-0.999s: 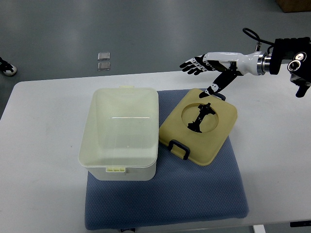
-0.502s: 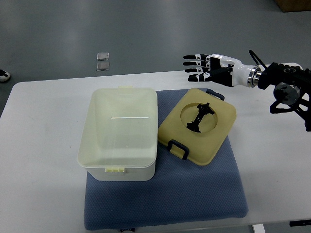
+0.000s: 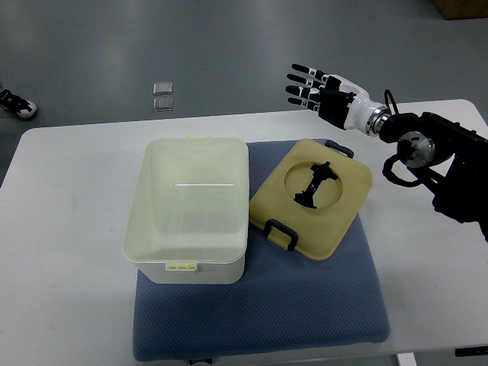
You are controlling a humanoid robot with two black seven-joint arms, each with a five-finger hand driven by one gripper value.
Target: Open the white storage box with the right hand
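Box: I see the white storage box (image 3: 187, 210) on the blue mat (image 3: 267, 305), open on top, so I judge the task done.
Lid: the yellow lid (image 3: 313, 198) lies flat just right of the box, out of the way.
Right hand: my right hand (image 3: 320, 88) hovers beyond the lid's far edge, fingers spread, empty.
Obstacles: none near the box.

We see a creamy white box (image 3: 188, 210) on a dotted blue mat (image 3: 259, 313); beside the box, a pale yellow lid (image 3: 311, 197) with black handles, and a black-and-white hand (image 3: 326, 95) beyond.
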